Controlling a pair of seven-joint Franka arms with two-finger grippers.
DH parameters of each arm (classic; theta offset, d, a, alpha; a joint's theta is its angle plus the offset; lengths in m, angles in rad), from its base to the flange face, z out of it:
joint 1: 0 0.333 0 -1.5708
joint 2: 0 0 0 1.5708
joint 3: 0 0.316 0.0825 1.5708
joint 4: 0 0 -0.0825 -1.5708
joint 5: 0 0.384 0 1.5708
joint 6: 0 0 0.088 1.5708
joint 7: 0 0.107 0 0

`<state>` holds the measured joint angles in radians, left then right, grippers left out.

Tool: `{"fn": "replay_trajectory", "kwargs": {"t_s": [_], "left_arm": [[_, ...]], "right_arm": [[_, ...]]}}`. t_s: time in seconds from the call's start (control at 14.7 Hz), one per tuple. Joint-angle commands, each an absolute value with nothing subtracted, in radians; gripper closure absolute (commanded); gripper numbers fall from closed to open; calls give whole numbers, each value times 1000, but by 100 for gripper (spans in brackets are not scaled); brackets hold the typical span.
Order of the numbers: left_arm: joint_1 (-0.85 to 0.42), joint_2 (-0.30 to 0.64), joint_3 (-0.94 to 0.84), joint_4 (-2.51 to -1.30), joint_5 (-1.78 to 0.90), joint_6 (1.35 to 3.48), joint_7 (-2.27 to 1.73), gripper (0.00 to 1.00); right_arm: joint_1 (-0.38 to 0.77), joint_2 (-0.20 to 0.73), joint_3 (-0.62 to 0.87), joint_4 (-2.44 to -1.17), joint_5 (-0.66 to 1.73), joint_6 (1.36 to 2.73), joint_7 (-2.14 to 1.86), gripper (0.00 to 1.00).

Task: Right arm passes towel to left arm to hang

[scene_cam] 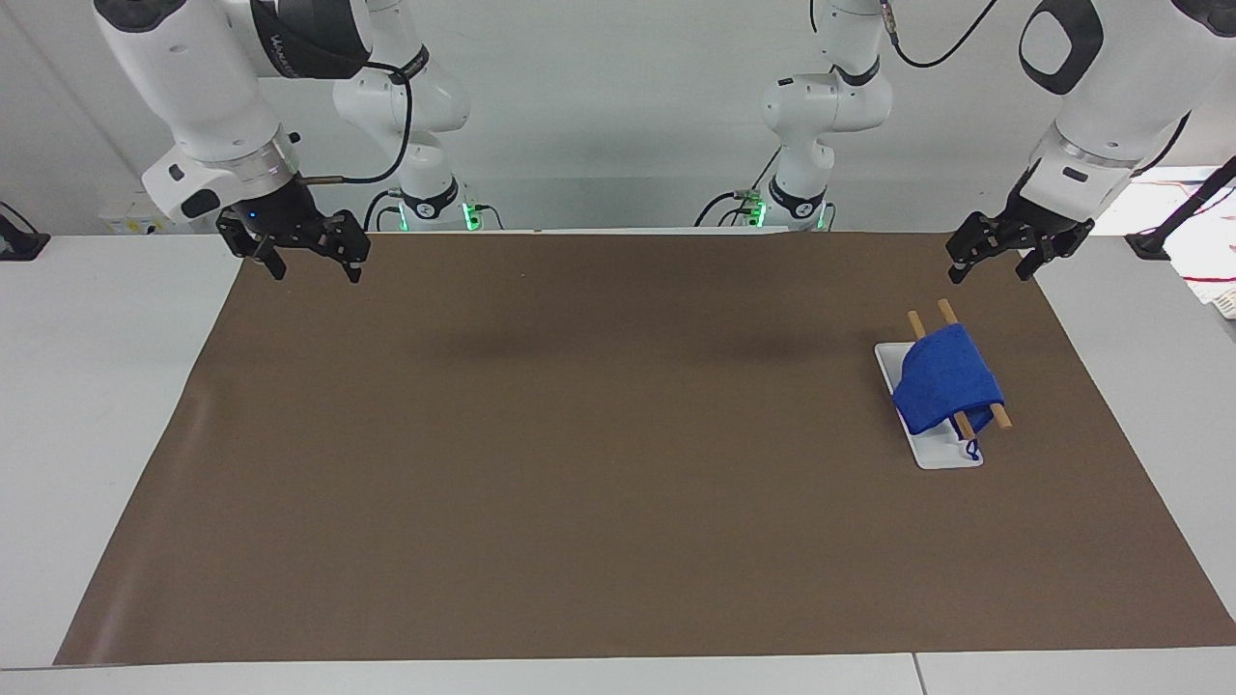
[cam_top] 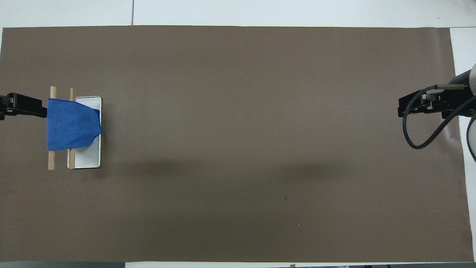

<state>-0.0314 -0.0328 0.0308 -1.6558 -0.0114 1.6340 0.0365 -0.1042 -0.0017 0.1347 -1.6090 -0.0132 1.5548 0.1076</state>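
Observation:
The bright blue towel (scene_cam: 946, 386) hangs draped over two wooden rods (scene_cam: 941, 311) of a small rack on a white base (scene_cam: 941, 456), at the left arm's end of the table. Its loop string dangles at the corner farthest from the robots. In the overhead view the towel (cam_top: 72, 126) covers the middle of the rods (cam_top: 52, 160) and part of the base (cam_top: 89, 160). My left gripper (scene_cam: 988, 273) is open and empty, raised clear of the rack; it also shows in the overhead view (cam_top: 26, 106). My right gripper (scene_cam: 317, 270) is open and empty, waiting at the right arm's end; it too shows overhead (cam_top: 402, 108).
A brown mat (scene_cam: 579, 463) covers most of the white table (scene_cam: 97, 386). Two further white arm bases (scene_cam: 811, 145) stand at the robots' edge of the table. The right arm's black cable (cam_top: 412, 130) loops below its wrist.

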Motion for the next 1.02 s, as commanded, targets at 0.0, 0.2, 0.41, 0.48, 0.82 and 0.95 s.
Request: {"fn": "replay_trajectory", "kwargs": {"t_s": [0.0,0.2,0.41,0.48,0.82,0.95], "left_arm": [[-25,-49,29,-1683,6,1655,57,0],[-23,-51,28,-1686,3,1652,58,0],[-25,-54,28,-1690,3,1651,58,0],[-26,-54,28,-1690,2,1649,58,0],[-29,-52,28,-1690,3,1660,58,0],[-34,-52,28,-1690,3,1664,57,0]], "right_arm": [[-115,-12,141,-1626,-12,1574,109,0],[-114,-12,141,-1628,-11,1582,110,0],[-117,-12,141,-1628,-11,1583,110,0],[-117,-12,140,-1628,-11,1585,110,0],[-117,-12,140,-1635,-11,1606,110,0],[-117,-14,140,-1637,-9,1614,110,0]]}}
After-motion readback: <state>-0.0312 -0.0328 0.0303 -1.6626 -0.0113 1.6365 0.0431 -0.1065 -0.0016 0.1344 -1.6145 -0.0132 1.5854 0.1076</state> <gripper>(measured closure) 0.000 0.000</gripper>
